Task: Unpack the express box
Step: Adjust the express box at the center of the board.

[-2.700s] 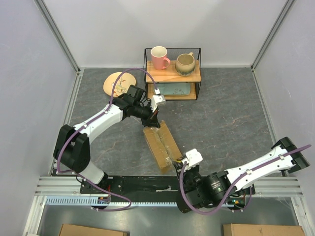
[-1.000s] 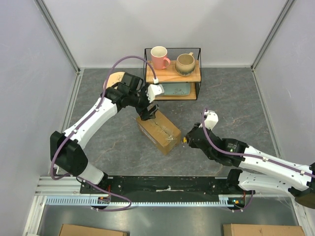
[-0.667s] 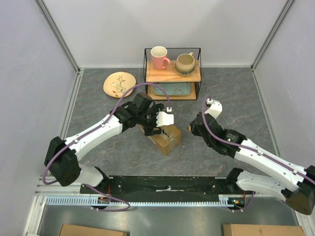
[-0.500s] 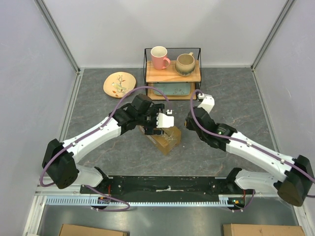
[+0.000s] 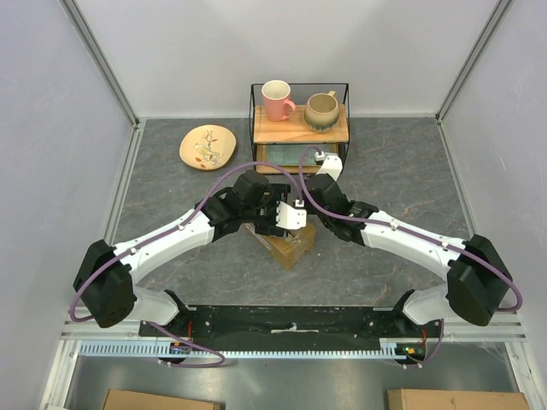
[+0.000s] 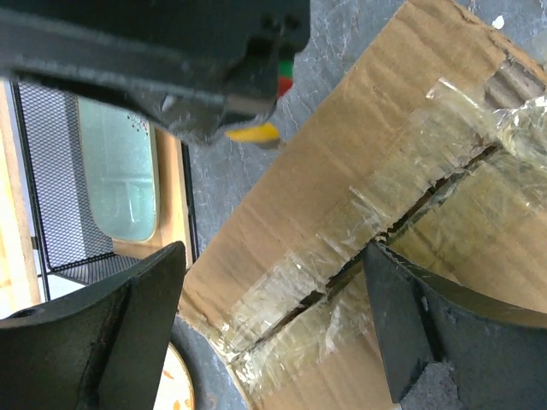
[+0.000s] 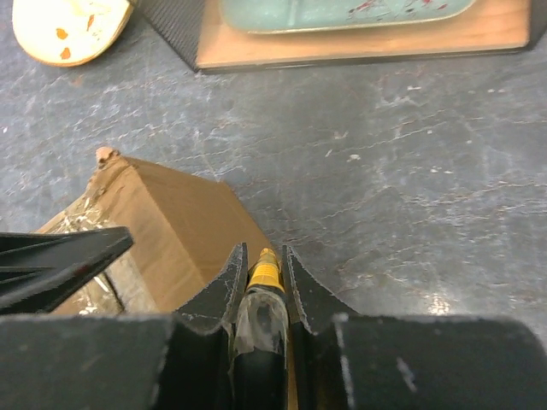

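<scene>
Left gripper (image 6: 275, 295) spread wide over the taped seam of the express box (image 6: 342, 162), right gripper (image 7: 261, 256) pinching a yellow-tipped tool (image 7: 265, 276), swung in leftward since a moment ago, now at the box's far right edge.

**Counter** (image 5: 402, 171): grey, marbled top, walled on three sides. Directly on it:

- **Express box** (image 5: 289, 246): brown cardboard with clear tape along the top seam. It sits near the middle, askew to the counter's edges.
- **Plate** (image 5: 208, 146): round, cream, with a small painted motif. It lies flat at the far left, near the rack but apart from it.
- **Wire rack** (image 5: 253, 128): black frame against the far wall.
  - Upper board (image 5: 299, 130): pink mug (image 5: 277, 100) and beige mug (image 5: 321, 111), upright, side by side.
  - Lower board: pale green tray (image 5: 286, 155).
</scene>
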You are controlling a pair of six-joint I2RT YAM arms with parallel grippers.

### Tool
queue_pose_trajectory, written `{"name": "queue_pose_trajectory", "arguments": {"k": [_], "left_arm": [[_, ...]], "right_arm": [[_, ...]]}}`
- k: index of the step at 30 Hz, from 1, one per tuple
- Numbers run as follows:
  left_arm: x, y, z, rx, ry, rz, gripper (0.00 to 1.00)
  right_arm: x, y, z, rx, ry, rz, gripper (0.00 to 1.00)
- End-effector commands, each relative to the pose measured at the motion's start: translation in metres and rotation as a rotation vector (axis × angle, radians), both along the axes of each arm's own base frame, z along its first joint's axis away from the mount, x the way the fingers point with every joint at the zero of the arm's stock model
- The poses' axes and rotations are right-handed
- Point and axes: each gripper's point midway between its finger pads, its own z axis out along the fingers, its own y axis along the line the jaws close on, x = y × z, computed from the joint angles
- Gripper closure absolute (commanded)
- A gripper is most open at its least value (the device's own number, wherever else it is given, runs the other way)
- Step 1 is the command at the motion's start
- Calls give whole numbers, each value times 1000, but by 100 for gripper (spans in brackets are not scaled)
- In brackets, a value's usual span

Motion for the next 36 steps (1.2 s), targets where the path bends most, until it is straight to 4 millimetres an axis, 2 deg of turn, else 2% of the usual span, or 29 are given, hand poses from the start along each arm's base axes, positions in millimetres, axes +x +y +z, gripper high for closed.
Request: {"name": "queue_pose_trajectory", "arguments": {"k": [1, 5, 7, 11, 15, 21, 28, 32, 36], "left_arm": [[2, 0, -21, 51, -38, 11, 9], [4, -4, -21, 22, -61, 48, 10], [9, -5, -17, 6, -85, 88, 14], [17, -6, 13, -71, -107, 163, 25], [16, -1, 28, -102, -83, 212, 31], [9, 4, 26, -113, -42, 238, 36], [11, 11, 35, -150, -36, 284, 44], [16, 15, 51, -193, -50, 323, 46], [19, 20, 55, -214, -40, 351, 50]], "right_arm": [[2, 24, 9, 125, -8, 51, 100], [-6, 27, -10, 146, 42, 68, 100], [-5, 32, -10, 168, 38, 78, 100], [-9, 31, -13, 176, 47, 81, 100], [-13, 28, -20, 174, 59, 80, 100], [-17, 26, -26, 185, 71, 82, 100], [-20, 26, -31, 188, 82, 86, 100], [-21, 26, -34, 186, 89, 87, 100], [-22, 27, -36, 194, 94, 91, 100]]}}
